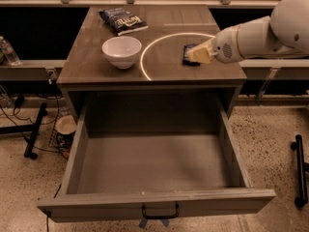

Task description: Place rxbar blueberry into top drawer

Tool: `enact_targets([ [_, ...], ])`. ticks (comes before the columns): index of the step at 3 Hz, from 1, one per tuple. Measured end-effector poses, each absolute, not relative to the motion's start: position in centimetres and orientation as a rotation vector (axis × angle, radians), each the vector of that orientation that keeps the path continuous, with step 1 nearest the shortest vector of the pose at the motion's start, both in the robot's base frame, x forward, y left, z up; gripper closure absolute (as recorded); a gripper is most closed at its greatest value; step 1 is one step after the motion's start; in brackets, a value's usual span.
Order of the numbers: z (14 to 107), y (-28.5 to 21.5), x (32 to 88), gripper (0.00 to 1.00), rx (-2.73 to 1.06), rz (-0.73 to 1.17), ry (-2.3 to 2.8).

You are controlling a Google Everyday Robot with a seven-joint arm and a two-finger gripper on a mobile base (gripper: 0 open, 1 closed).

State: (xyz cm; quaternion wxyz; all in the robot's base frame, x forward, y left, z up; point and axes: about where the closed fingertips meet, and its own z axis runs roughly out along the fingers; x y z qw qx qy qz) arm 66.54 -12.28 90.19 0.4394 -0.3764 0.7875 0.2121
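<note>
The rxbar blueberry [188, 55], a small dark flat bar, is at the right side of the tabletop, inside the pale ring. My gripper [199, 53], cream-coloured, comes in from the right and is shut on the bar's right end, holding it just over the tabletop. The arm covers part of the bar. The top drawer [154, 202] is pulled wide open below the tabletop. Its grey interior holds nothing, and it has a black handle [160, 212] on the front panel.
A white bowl [121, 51] stands on the left of the grey table [96, 69]. A dark blue chip bag [122, 20] lies at the back. A pale ring [145, 57] marks the tabletop. Black stand legs [35, 132] and cables lie on the floor at left.
</note>
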Motion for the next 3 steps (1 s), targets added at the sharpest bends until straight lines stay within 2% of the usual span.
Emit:
enact_targets([
  [1, 89.2, -11.6, 64.0, 0.88, -0.951, 0.536, 1.995],
  [3, 90.0, -11.3, 70.1, 0.42, -0.964, 0.569, 1.908],
])
